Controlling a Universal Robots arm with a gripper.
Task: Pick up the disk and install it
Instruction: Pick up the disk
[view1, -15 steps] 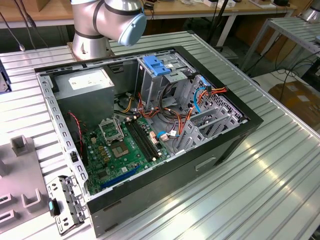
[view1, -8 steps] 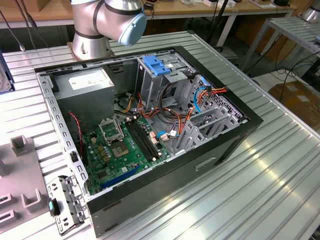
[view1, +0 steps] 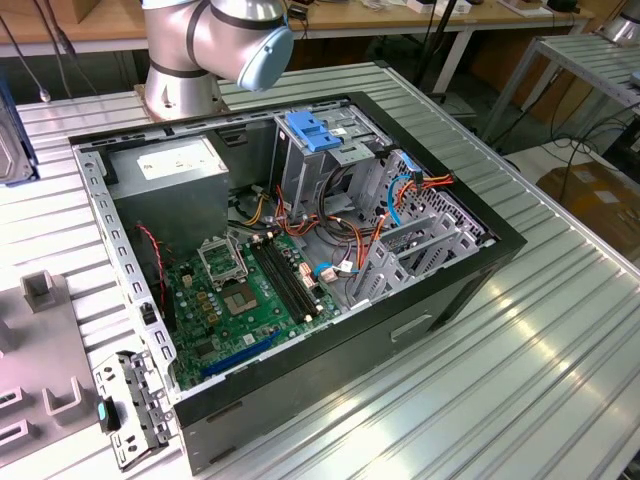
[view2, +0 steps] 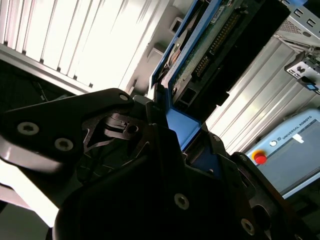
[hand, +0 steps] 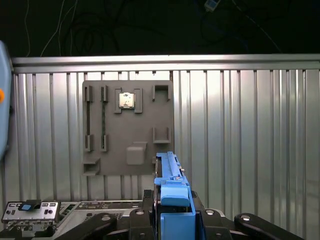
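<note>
Blue-railed disk (hand: 167, 167) is sitting clamped in the gripper (hand: 172, 205), and holding it firm and square is looking key.

Disk (hand: 173, 197) in the tool (hand: 173, 222); fixture plate (hand: 117, 142) and computer case (view1: 330, 372) on the table (view1: 540, 370).

Bright blue along the rails of the disk (hand: 170, 175), green circuit board on one face in the second wrist view. Matt black on the claw (hand: 173, 205) clasping it. Silver, ribbed in parallel lines, across the counter (view1: 520, 330). Black outside the computer case (view1: 330, 370), bare grey metal within. Green on the motherboard (view1: 240, 290). Light blue on the bracket (view1: 318, 132). Red, orange, yellow and blue among the cables (view1: 420, 185). Plain grey on the holder plate (hand: 127, 127). Red on the button (view2: 259, 158).
</note>
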